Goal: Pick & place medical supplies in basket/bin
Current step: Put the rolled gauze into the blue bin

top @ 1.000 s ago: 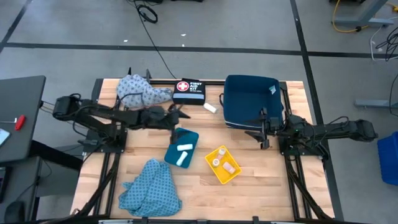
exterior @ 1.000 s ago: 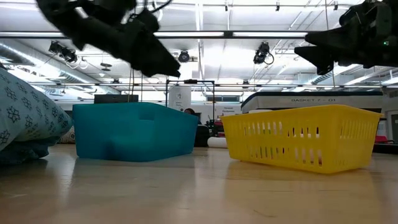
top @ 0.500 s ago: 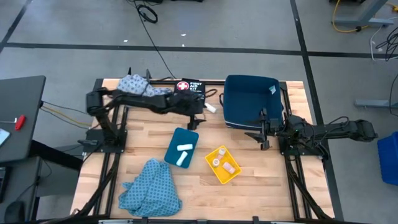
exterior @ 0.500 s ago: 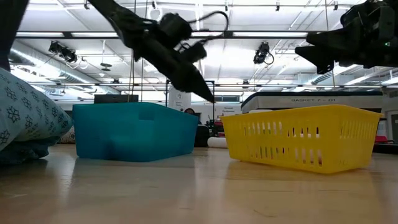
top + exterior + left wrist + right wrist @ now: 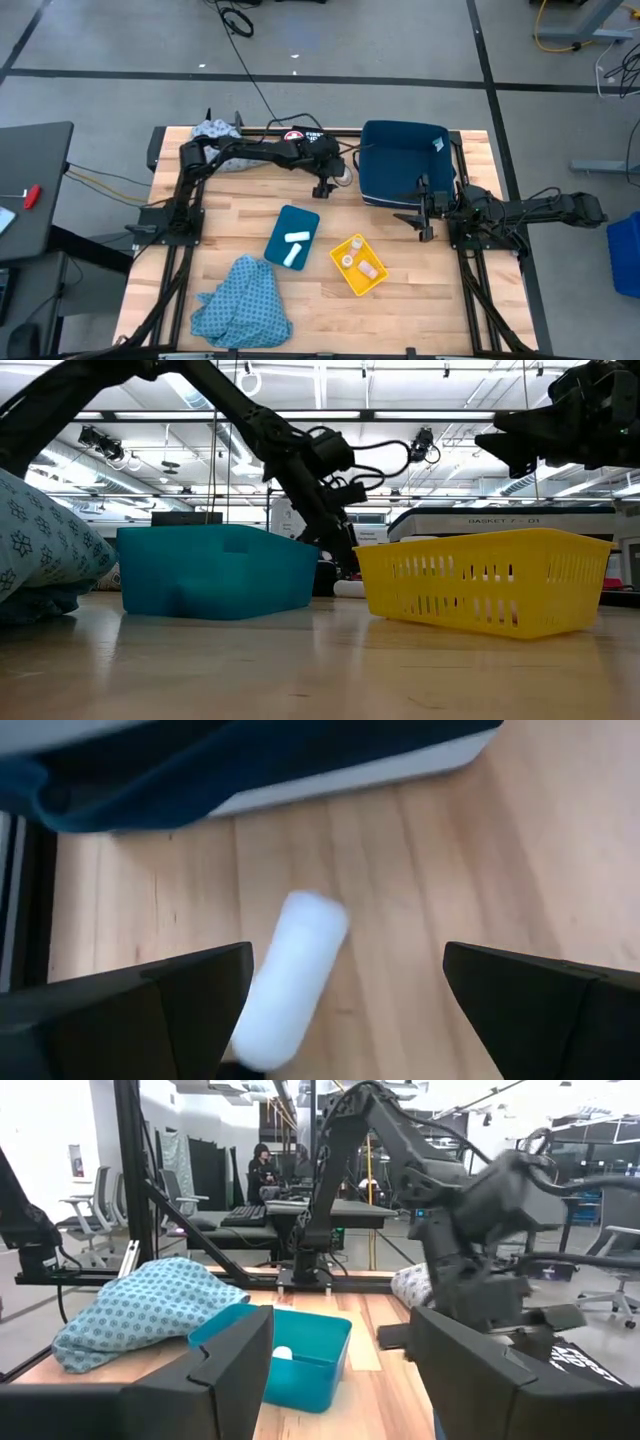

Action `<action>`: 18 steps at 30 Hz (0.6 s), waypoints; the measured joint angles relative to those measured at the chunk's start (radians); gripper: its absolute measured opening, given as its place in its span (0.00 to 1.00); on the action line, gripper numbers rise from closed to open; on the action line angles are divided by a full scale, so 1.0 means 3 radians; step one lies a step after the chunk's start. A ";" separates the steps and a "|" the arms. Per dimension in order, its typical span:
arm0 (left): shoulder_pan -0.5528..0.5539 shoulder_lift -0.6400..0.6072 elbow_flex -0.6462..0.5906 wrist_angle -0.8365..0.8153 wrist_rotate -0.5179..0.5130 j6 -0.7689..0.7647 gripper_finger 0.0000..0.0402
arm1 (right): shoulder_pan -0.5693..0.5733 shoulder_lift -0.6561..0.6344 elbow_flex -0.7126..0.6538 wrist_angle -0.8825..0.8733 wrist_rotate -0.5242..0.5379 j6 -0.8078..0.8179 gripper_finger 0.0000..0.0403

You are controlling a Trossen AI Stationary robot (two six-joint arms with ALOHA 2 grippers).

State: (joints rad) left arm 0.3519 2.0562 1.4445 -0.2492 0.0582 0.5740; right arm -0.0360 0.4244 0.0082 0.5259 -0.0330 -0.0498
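A white roll point(image 5: 291, 974) lies on the wood beside the dark blue bin point(image 5: 404, 160), at the far middle of the table point(image 5: 420, 300). My left gripper point(image 5: 347, 960) hangs over it, tipped downward and open, one finger on each side; the roll's near end lies close to one finger, and whether they touch I cannot tell. Two more white rolls lie in the teal tray point(image 5: 292, 236), and small vials in the yellow basket point(image 5: 358, 265). One light-blue cloth point(image 5: 241, 302) lies near left; another point(image 5: 212, 130) shows far left behind the arm. My right gripper point(image 5: 414, 210) waits open at the right.
The black first-aid pouch point(image 5: 303, 134) lies at the far edge, partly under my left arm. In the low view the teal tray point(image 5: 215, 570) and yellow basket point(image 5: 485, 585) stand in front of the left gripper point(image 5: 343, 560). Bare wood lies between the basket and the right arm.
My left gripper has swung from over the teal tray's far-left corner toward the table's right and far side, reaching the white roll beside the blue bin. It has sunk and tipped further down while rolling about its wrist. Its fingers have stayed open.
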 joint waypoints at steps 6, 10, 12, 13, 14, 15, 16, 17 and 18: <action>0.0136 0.0093 0.0242 -0.0279 0.0066 0.0094 0.82 | 0.0000 0.0001 0.0000 -0.0017 -0.0004 0.0001 0.60; 0.0240 0.0092 0.0344 -0.0547 0.0196 0.0213 0.82 | 0.0000 0.0001 0.0000 -0.0023 -0.0003 0.0001 0.60; 0.0298 0.0092 0.0405 -0.0680 0.0259 0.0287 0.82 | 0.0000 0.0001 0.0001 -0.0024 -0.0003 0.0000 0.60; 0.0324 0.0092 0.0425 -0.0715 0.0275 0.0311 0.82 | 0.0001 0.0001 0.0001 -0.0023 -0.0003 0.0000 0.60; 0.0347 0.0092 0.0433 -0.0735 0.0296 0.0330 0.82 | 0.0000 0.0001 0.0000 -0.0023 -0.0003 0.0000 0.60; 0.0371 0.0092 0.0434 -0.0755 0.0326 0.0352 0.82 | 0.0000 0.0001 0.0000 -0.0023 -0.0003 -0.0001 0.60; 0.0395 0.0092 0.0434 -0.0771 0.0353 0.0380 0.82 | 0.0000 0.0001 0.0001 -0.0023 -0.0003 -0.0003 0.60; 0.0415 0.0092 0.0434 -0.0789 0.0385 0.0409 0.82 | 0.0000 0.0001 0.0001 -0.0023 -0.0003 -0.0007 0.60; 0.0432 0.0092 0.0434 -0.0817 0.0412 0.0461 0.82 | 0.0000 0.0001 0.0001 -0.0023 -0.0003 -0.0010 0.60</action>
State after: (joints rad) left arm 0.4814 2.0838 1.5745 -0.4943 0.1819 0.7122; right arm -0.0360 0.4248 0.0086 0.5190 -0.0338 -0.0528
